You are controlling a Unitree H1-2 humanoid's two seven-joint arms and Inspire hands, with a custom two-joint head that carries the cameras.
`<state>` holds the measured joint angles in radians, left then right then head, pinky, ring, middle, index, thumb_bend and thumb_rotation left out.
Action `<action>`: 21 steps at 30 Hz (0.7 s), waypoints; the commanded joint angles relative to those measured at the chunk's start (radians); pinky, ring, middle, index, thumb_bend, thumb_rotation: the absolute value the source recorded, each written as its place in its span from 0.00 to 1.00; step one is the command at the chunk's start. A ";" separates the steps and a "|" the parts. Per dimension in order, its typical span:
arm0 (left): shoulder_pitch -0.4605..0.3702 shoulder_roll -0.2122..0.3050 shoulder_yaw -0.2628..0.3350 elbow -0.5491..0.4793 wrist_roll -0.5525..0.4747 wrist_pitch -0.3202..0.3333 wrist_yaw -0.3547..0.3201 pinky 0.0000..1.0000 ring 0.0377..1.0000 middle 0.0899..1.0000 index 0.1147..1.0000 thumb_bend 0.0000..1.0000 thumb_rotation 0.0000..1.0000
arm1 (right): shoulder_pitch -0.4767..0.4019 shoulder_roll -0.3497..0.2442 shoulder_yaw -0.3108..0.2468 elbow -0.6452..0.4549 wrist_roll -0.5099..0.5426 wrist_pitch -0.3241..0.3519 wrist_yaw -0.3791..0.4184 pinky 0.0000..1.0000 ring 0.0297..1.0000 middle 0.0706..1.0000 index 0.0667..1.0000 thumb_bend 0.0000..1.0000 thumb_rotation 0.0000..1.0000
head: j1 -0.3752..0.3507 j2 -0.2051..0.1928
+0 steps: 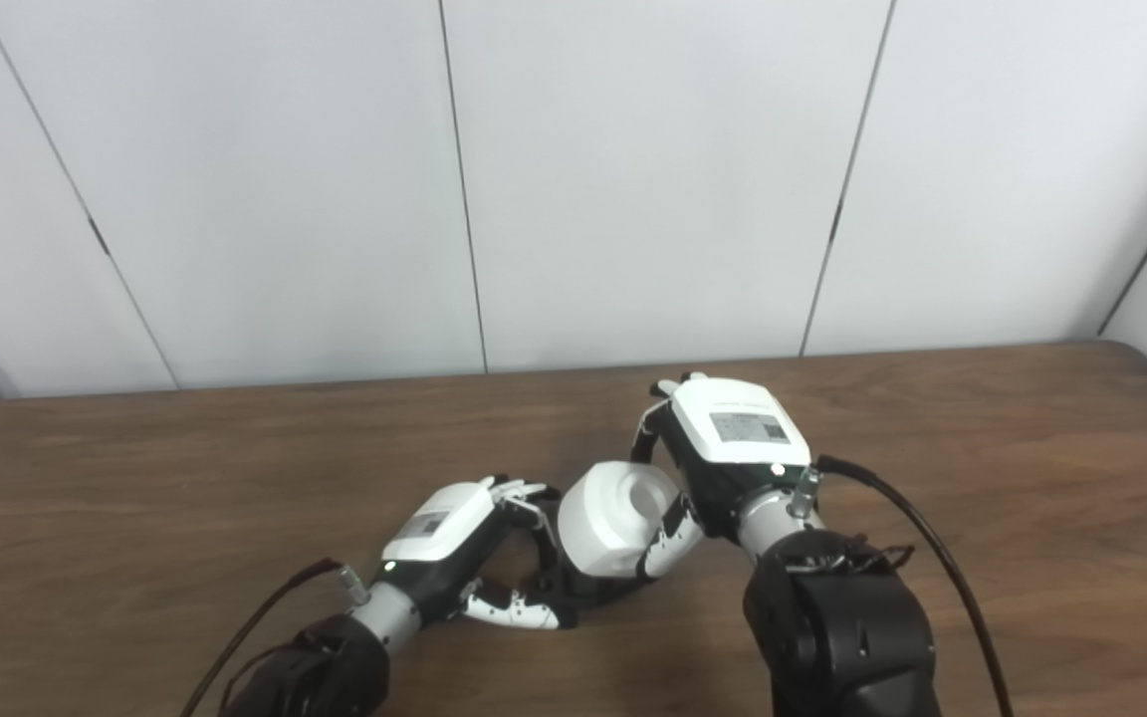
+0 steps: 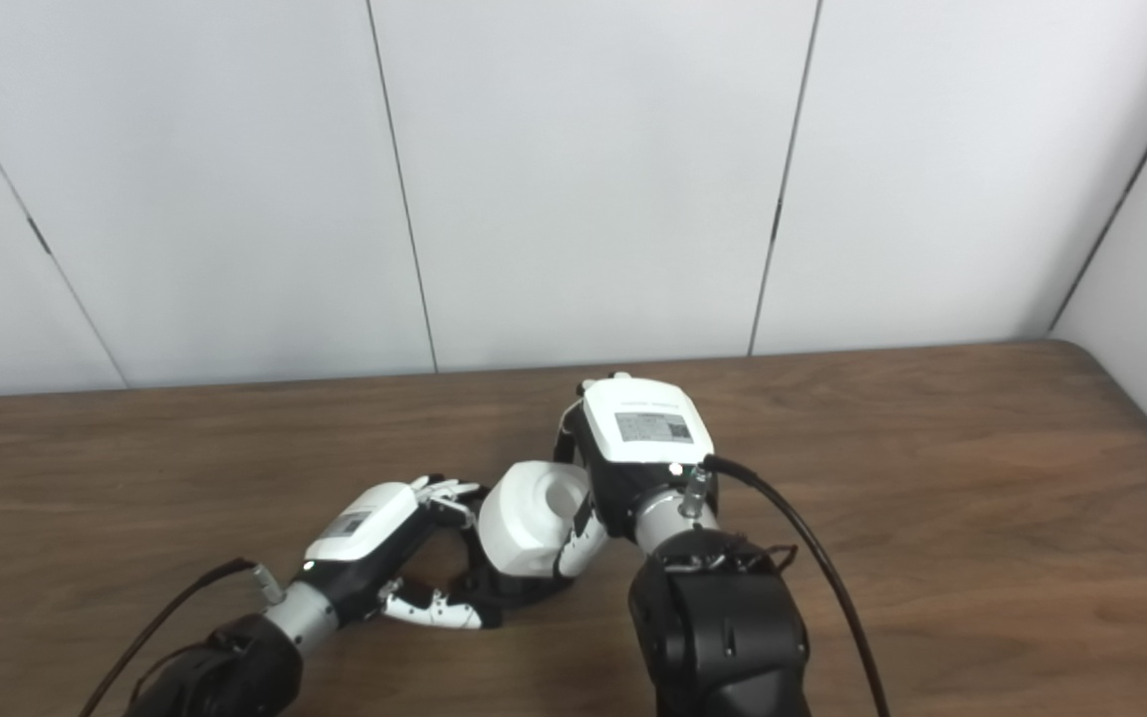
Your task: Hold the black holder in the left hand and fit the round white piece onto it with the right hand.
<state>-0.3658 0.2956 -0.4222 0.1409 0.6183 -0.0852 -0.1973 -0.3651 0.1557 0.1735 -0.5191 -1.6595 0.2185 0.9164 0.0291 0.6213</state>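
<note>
Your right hand (image 1: 723,448) grasps round white piece (image 1: 616,518), fingers curled round its far side, thumb on near side. Piece sits low over brown surface (image 1: 982,478), pressed against black holder (image 1: 546,558). Your left hand (image 1: 464,543) grips holder, fingers wrapped round it. Both hands near surface's front middle.

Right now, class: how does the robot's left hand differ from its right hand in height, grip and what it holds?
The left hand lies low near the table; the right hand sits higher. The right hand grips the round white piece, while the left hand curls around a mostly hidden black holder. Both hands meet at the white piece.
</note>
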 commanded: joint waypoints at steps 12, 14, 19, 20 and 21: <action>-0.003 -0.017 -0.026 -0.015 0.034 0.013 -0.021 0.98 0.91 0.88 0.41 0.51 0.05 | -0.021 0.013 0.045 0.017 0.002 -0.045 -0.061 0.60 0.95 0.91 0.46 0.52 0.13 | 0.016 0.007; -0.003 -0.018 -0.028 -0.016 0.039 0.017 -0.021 0.97 0.91 0.88 0.41 0.51 0.05 | -0.017 0.010 0.054 0.024 -0.001 -0.051 -0.066 0.60 0.94 0.91 0.46 0.52 0.13 | 0.018 0.006; -0.003 -0.019 -0.030 -0.015 0.045 0.018 -0.019 0.96 0.91 0.88 0.41 0.51 0.05 | -0.013 0.011 0.074 0.038 -0.002 -0.053 -0.081 0.60 0.93 0.91 0.46 0.52 0.14 | 0.019 0.005; -0.002 -0.019 -0.030 -0.015 0.045 0.019 -0.020 0.97 0.91 0.88 0.41 0.51 0.05 | -0.013 0.013 0.077 0.041 -0.003 -0.051 -0.083 0.60 0.93 0.91 0.46 0.52 0.14 | 0.019 0.004; -0.002 -0.020 -0.029 -0.016 0.045 0.019 -0.021 0.97 0.91 0.88 0.41 0.51 0.05 | -0.013 0.014 0.079 0.042 -0.003 -0.050 -0.084 0.60 0.93 0.91 0.45 0.52 0.14 | 0.019 0.004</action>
<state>-0.3663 0.2876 -0.4276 0.1334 0.6406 -0.0709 -0.1953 -0.3622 0.1558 0.2408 -0.4774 -1.6620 0.1861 0.8573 0.0476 0.6243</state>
